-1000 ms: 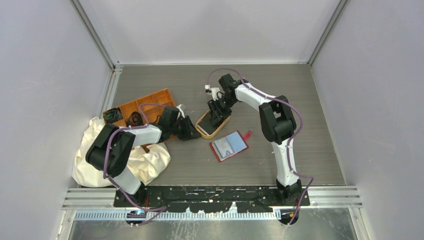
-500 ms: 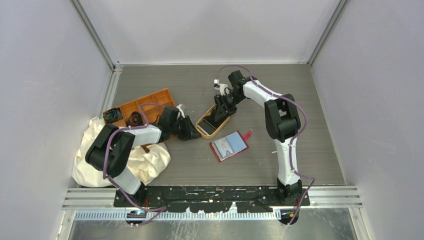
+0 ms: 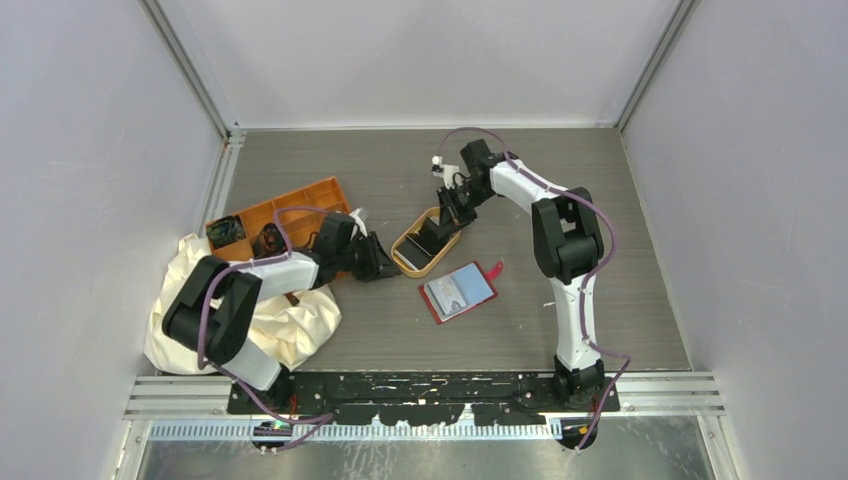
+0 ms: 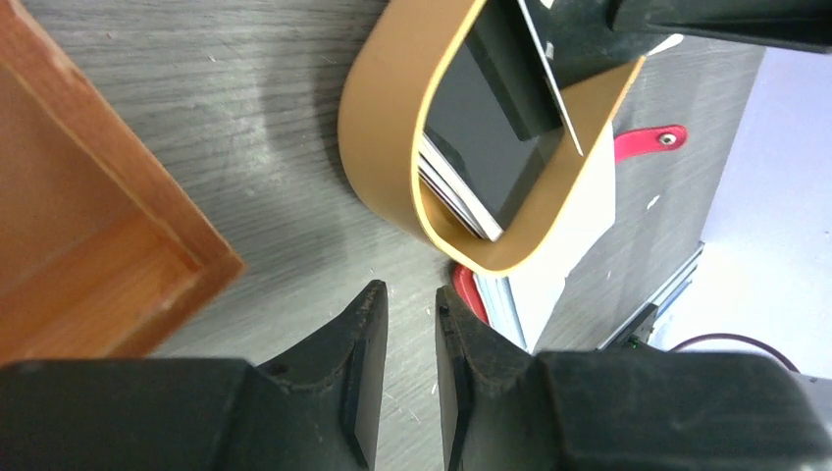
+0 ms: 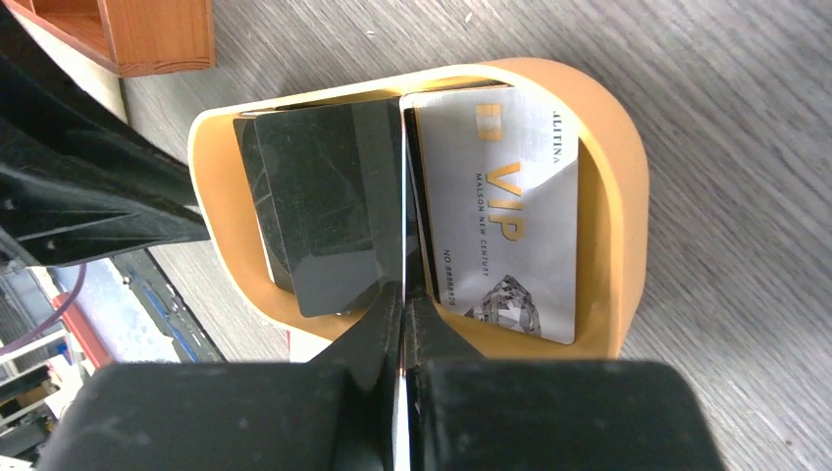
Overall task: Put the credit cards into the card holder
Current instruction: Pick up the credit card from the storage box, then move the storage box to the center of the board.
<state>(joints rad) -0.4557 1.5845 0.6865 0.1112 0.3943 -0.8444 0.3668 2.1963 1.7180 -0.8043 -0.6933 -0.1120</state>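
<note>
Pinching a dark card (image 4: 530, 83) on its edge, our right gripper (image 5: 402, 292) has both fingers pressed flat together on it, right above the tan dish (image 5: 613, 167). From the left wrist view, that card stands tilted up out of the dish, its lower end down inside the rim. We read this as the pick: one card in the grip, not yet on its way anywhere.

Below it the rest of the credit cards (image 5: 314, 177) lie in the dish, with a silver VIP card (image 5: 500, 216) flat on one side and black ones stacked on the other.

Our left gripper (image 4: 410, 299) sits low over the table just beside the dish's rounded end. Its fingers are nearly together, only a slit between them and nothing in it. It looks placed to steady the dish, though we can't tell whether it touches. The orange tray (image 4: 88, 226) is off to its side.

And the card holder (image 3: 458, 291)? It lies open on the table near the dish, on the side towards our bases, red snap tab out and sleeves facing up. That one sleeve is already filled we can make out from above.

By our count the bulk of the job is ahead. This card has to travel over and slide into a sleeve, then it's back for the silver one and the black ones.
</note>
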